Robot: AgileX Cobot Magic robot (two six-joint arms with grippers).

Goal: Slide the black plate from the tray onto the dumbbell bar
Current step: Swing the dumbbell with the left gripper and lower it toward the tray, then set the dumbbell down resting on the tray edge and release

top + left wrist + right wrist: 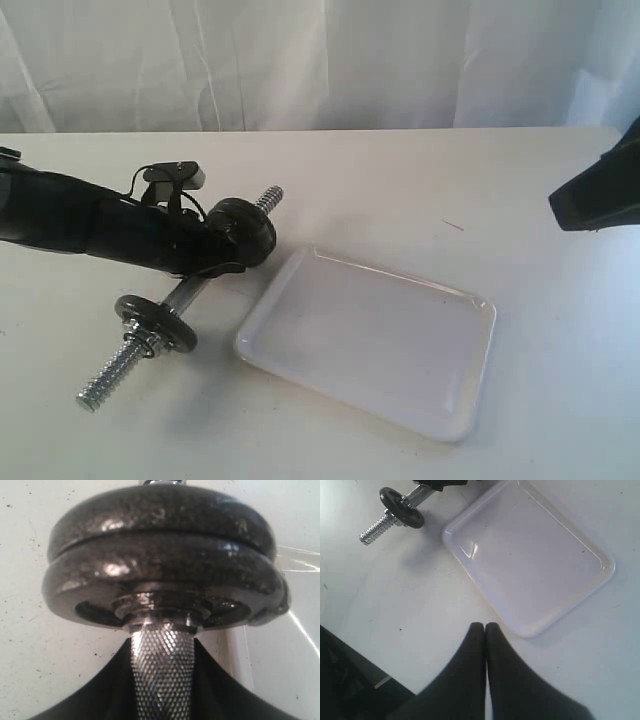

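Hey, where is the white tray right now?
Exterior view: the tray lies just right of centre on the table, its left edge beside the dumbbell bar.

White tray (372, 338); chrome dumbbell bar (162, 672), diamond-knurled; speckled black discs (160, 577).

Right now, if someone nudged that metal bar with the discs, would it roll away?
Probably heavy for its size: the bar looks steel, carrying three discs. It could roll on those round rims, though the left fingers flanking it should steady it.
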